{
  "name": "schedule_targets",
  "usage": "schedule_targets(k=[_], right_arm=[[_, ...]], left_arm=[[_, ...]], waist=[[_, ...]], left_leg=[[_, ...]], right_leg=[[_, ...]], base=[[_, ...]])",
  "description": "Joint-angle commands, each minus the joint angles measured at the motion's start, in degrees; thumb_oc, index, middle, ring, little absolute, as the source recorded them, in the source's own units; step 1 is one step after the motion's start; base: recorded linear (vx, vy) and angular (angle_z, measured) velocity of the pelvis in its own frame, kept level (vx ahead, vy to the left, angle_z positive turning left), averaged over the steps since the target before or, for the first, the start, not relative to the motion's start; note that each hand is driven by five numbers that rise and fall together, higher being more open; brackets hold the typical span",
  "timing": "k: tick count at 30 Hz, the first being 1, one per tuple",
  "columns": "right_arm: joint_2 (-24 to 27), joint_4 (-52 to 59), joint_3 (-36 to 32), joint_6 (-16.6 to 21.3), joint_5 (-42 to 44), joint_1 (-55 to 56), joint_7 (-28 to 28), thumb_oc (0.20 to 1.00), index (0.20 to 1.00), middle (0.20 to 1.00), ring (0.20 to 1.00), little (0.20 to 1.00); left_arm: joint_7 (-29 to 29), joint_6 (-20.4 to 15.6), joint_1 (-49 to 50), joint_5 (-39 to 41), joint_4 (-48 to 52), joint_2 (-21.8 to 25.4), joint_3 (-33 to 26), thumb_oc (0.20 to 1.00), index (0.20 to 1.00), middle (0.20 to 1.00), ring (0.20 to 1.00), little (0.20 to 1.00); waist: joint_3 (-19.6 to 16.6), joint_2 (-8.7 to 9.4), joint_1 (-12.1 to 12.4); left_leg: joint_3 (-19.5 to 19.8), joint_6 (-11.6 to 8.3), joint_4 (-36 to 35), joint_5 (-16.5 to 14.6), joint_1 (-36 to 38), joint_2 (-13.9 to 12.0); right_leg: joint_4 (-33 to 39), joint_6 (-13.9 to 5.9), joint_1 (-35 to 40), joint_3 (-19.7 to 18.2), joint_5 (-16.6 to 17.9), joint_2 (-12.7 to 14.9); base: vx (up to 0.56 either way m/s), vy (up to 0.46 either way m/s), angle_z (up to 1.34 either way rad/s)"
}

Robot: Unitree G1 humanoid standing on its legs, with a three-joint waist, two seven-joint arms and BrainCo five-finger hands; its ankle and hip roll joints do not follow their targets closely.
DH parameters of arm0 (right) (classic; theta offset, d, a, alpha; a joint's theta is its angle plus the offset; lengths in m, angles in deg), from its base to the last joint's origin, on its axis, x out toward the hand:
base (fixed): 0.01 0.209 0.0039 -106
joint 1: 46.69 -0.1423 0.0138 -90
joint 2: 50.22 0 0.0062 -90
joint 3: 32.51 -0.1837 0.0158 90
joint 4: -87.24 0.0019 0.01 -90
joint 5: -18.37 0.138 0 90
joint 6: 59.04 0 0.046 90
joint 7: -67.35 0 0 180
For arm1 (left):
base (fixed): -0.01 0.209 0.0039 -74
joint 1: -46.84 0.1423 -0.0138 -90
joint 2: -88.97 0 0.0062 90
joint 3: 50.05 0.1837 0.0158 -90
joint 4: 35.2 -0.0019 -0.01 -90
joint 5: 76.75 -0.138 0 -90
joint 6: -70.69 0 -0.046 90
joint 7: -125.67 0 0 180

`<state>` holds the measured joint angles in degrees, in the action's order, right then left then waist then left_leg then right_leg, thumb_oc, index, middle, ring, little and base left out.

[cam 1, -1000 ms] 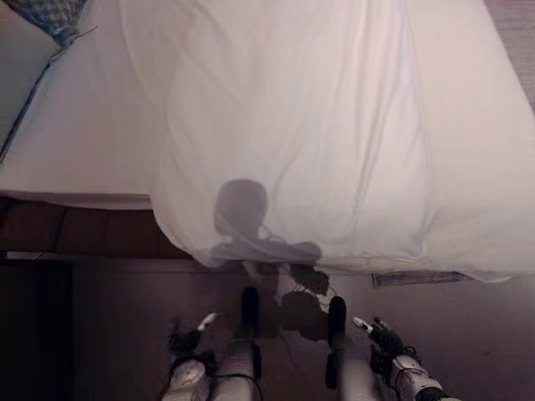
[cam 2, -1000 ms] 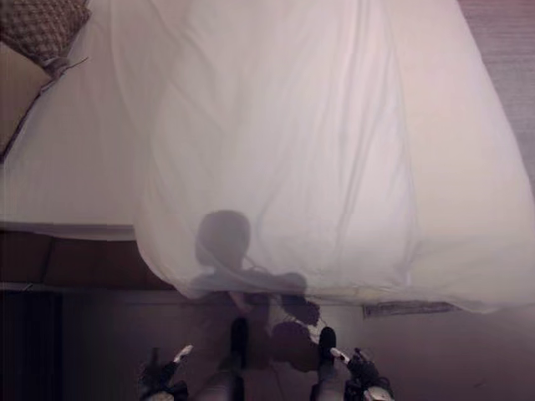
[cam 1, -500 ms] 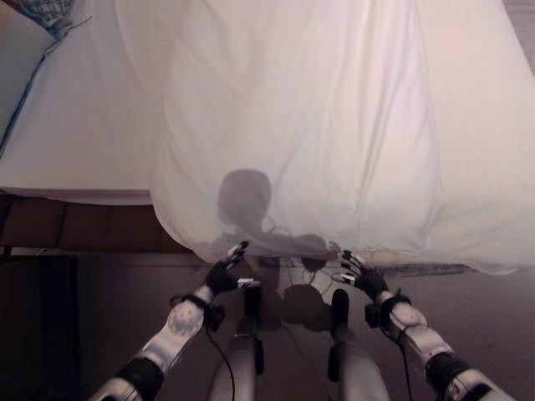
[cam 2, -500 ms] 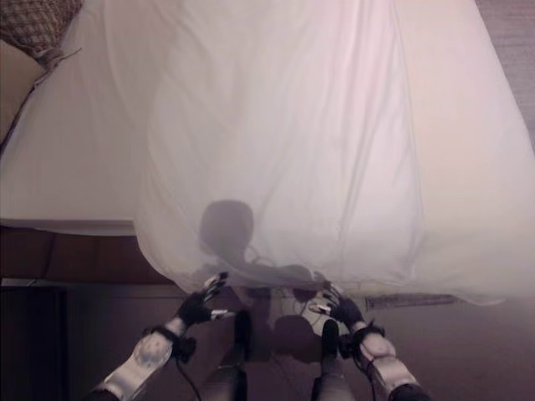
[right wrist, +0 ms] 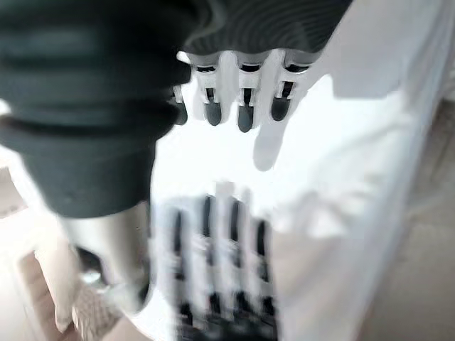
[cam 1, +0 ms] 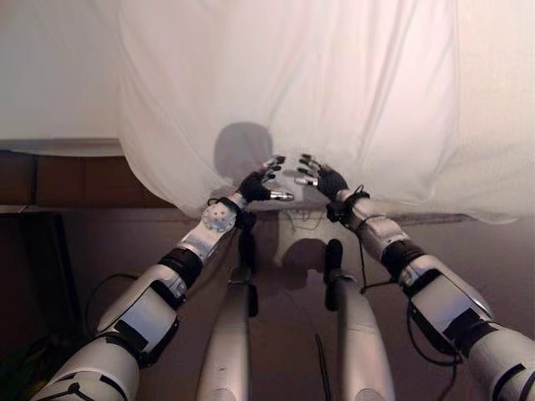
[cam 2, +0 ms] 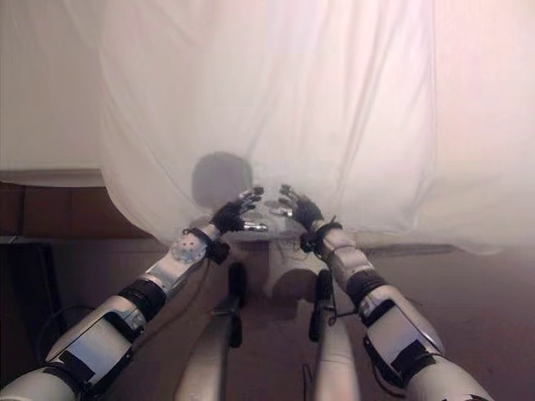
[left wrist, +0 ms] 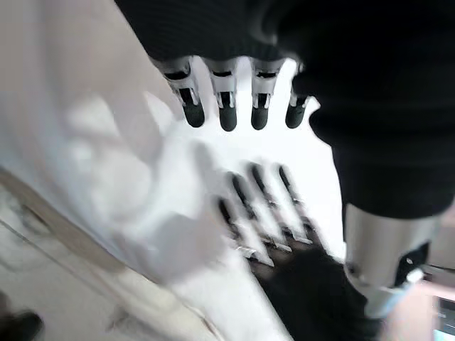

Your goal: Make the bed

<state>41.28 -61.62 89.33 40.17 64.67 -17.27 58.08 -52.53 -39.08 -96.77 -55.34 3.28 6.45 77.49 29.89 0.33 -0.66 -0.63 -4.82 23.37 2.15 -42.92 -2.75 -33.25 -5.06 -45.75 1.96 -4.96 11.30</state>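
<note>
A white bed cover (cam 1: 292, 75) lies over the bed and hangs past its near edge, the hem ending in a loose fold just above the floor. Both my hands are stretched out side by side at the middle of that hanging edge. My left hand (cam 1: 255, 184) and my right hand (cam 1: 323, 179) are open, fingers straight and pointing at the cloth, a small gap between them. The left wrist view has my left fingers (left wrist: 226, 106) in front of the white cloth (left wrist: 106, 177), with the right hand (left wrist: 274, 220) beyond. I cannot tell whether the fingertips touch the cloth.
The white mattress sheet (cam 1: 50, 75) lies bare at the left of the cover. Below it runs the dark wooden bed frame (cam 1: 75, 180). A dark floor (cam 1: 501, 259) stretches before the bed.
Both arms have risen from low by my legs and reached forward to the cover's hanging edge. The camera has moved closer and lower over the bed's near edge.
</note>
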Motion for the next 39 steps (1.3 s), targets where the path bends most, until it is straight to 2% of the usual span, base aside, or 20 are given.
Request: schedule_targets(k=[1,6,7,12,18,24,26,29,32,37,39], right_arm=[[0.64,-0.98,-1.06,0.73,4.02,-2.77,1.30,1.000,1.000,1.000,1.000,1.000],[0.74,-5.23,-1.65,0.05,9.30,-9.35,2.30,1.000,1.000,1.000,1.000,1.000],[0.67,-7.85,-2.57,-0.18,11.00,-11.58,4.28,1.000,1.000,1.000,1.000,1.000],[3.22,-15.83,-3.44,-1.15,6.23,-17.72,8.58,1.000,1.000,1.000,1.000,1.000],[7.30,-20.70,-5.53,-2.89,1.56,-17.80,11.09,1.000,1.000,1.000,1.000,1.000],[14.75,-23.28,-9.42,-3.08,-2.41,-13.62,14.38,1.000,1.000,1.000,1.000,1.000],[15.75,-23.00,-9.92,-2.95,-2.51,-12.27,14.38,1.000,1.000,1.000,1.000,1.000],[19.07,-24.48,-13.86,-2.91,-1.91,-7.50,16.67,1.000,1.000,1.000,1.000,1.000],[19.52,-24.49,-17.43,-2.62,-1.47,-3.43,18.36,1.000,1.000,1.000,1.000,1.000],[17.80,-24.10,-22.18,-2.18,-1.12,4.31,19.35,1.000,1.000,1.000,1.000,1.000],[13.61,-22.83,-25.50,-0.77,-0.88,11.64,19.13,1.000,1.000,1.000,1.000,1.000]], left_arm=[[-4.80,-2.65,-5.61,-2.13,-1.76,0.32,-2.12,1.000,1.000,1.000,1.000,1.000],[-5.44,-2.44,-11.35,-0.54,-6.00,1.49,-1.43,1.000,1.000,1.000,1.000,1.000],[-6.29,-2.04,-12.93,-0.69,-8.24,2.35,-1.59,1.000,1.000,1.000,1.000,1.000],[-7.22,-1.13,-16.13,0.68,-14.44,5.68,-2.93,1.000,1.000,1.000,1.000,1.000],[-9.93,0.28,-15.97,1.32,-18.11,8.87,-6.53,1.000,1.000,1.000,1.000,1.000],[-12.36,0.11,-12.41,3.25,-18.55,14.49,-11.97,1.000,1.000,1.000,1.000,1.000],[-13.32,0.04,-11.25,2.42,-18.24,15.15,-12.64,1.000,1.000,1.000,1.000,1.000],[-17.15,0.82,-7.02,0.31,-19.19,16.93,-16.17,1.000,1.000,1.000,1.000,1.000],[-18.74,2.01,-2.78,0.19,-20.56,16.95,-19.47,1.000,1.000,1.000,1.000,1.000],[-19.51,2.68,4.35,0.65,-21.46,14.23,-24.19,1.000,1.000,1.000,1.000,1.000],[-18.13,3.13,10.28,1.02,-22.21,9.43,-26.28,1.000,1.000,1.000,1.000,1.000]], waist=[[-1.48,1.35,0.75],[-0.65,1.96,0.69],[-0.68,2.28,0.84],[-0.09,2.63,1.06],[-0.09,2.68,1.04],[-0.09,1.98,1.59],[-0.09,1.75,1.53],[-0.09,1.08,1.65],[-0.09,0.89,1.64],[-0.09,0.71,1.86],[-1.76,0.72,2.09]], left_leg=[[-0.21,-0.84,7.36,-3.94,-4.80,-0.67],[-0.75,-1.04,13.29,-5.92,-8.26,-0.98],[-0.79,-0.84,14.66,-6.57,-9.13,-1.06],[-1.36,-0.73,13.28,-6.45,-9.25,-0.94],[-1.36,-0.82,12.36,-6.34,-8.27,-0.72],[-1.33,-1.63,6.69,-4.22,-6.04,-0.56],[-1.08,-1.56,4.80,-3.58,-5.35,-0.43],[-0.74,-2.01,0.49,-1.38,-3.66,-0.04],[-0.67,-1.96,-2.78,-0.12,-1.58,-0.04],[0.02,-2.17,-10.44,2.76,5.59,-0.11],[0.63,-2.51,-16.52,5.05,11.40,-0.59]], right_leg=[[2.66,-3.62,-3.47,-2.14,4.84,1.63],[-3.08,-3.21,-6.76,-2.96,2.78,2.17],[-3.64,-2.91,-7.35,-2.86,2.36,2.22],[-1.36,-3.04,-6.68,-2.88,2.66,2.24],[0.03,-3.08,-5.04,-2.17,2.67,2.71],[6.14,-3.52,-1.95,-0.38,4.35,2.70],[7.97,-3.64,-1.02,0.01,5.02,2.64],[11.34,-3.74,0.62,0.81,6.25,2.44],[14.16,-3.81,2.56,1.27,7.39,2.34],[20.29,-4.00,9.65,2.63,9.42,1.84],[24.95,-4.21,15.26,3.61,10.85,1.24]], base=[[-0.04,0.037,-0.04],[0.00,0.022,-0.01],[0.00,0.000,0.00],[0.00,0.036,-0.07],[0.01,0.005,0.00],[0.01,-0.021,0.07],[0.01,-0.034,0.05],[0.02,-0.040,0.04],[0.02,-0.038,0.06],[0.02,-0.058,-0.04],[0.08,-0.095,0.03]])
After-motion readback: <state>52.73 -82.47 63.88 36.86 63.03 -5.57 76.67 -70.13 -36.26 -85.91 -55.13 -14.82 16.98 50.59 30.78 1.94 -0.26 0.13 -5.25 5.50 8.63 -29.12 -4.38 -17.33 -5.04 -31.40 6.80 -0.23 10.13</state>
